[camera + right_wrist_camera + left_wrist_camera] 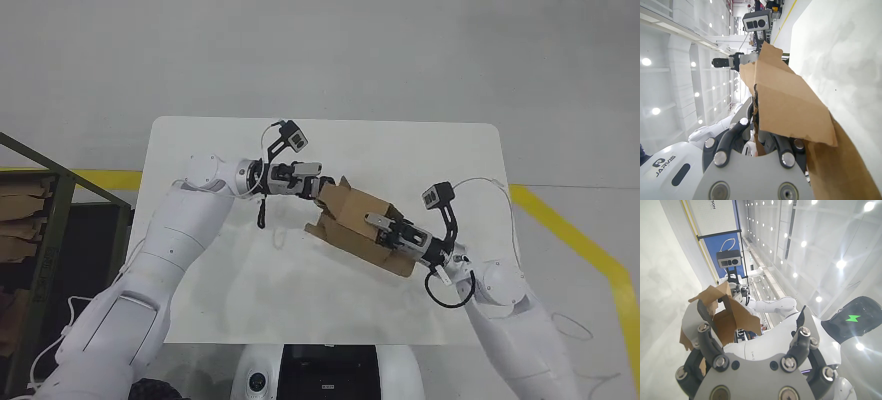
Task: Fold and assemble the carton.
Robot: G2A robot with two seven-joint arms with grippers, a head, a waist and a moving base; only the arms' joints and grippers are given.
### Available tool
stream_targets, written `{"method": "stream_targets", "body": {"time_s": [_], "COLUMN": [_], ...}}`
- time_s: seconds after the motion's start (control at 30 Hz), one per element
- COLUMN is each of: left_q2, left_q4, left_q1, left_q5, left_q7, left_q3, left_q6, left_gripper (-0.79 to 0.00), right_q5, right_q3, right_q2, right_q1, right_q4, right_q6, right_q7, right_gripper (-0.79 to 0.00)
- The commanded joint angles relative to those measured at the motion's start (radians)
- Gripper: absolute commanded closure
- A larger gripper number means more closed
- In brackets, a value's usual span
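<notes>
A brown carton (352, 212), partly unfolded with loose flaps, is held above the middle of the white table (450, 150). My left gripper (322, 188) is at its left end. In the left wrist view this gripper (751, 308) is open, with one black finger (703, 313) against a flap of the carton (725, 321) and the other finger (802, 321) clear of it. My right gripper (386, 224) holds the carton's right end. In the right wrist view it (756, 108) is shut on a wall edge of the carton (789, 106), and the cardboard hides one finger.
The table's far side and front middle lie bare around the carton. Left of the table, on the floor, stands a dark rack (30, 210) stacked with flat cardboard. Yellow floor tape (570, 230) runs past the table's right side.
</notes>
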Motion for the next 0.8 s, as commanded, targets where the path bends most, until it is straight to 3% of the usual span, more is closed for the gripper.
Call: {"method": "stream_targets", "body": {"time_s": [0.0,0.77], "left_q2": [0.0,-0.008], "left_q4": [-0.002,-0.035], "left_q1": [0.004,0.019], "left_q5": [0.0,-0.003], "left_q7": [0.0,-0.018], "left_q3": [-0.001,0.012], "left_q6": [0.0,0.018], "left_gripper": [-0.785,-0.785], "right_q5": [0.006,-0.008], "right_q3": [0.002,-0.019], "right_q2": [0.0,-0.018], "right_q1": [0.002,0.044], "right_q4": [0.004,0.077], "right_q6": [-0.001,-0.015], "right_q7": [-0.011,-0.206], "right_gripper": [0.0,0.0]}}
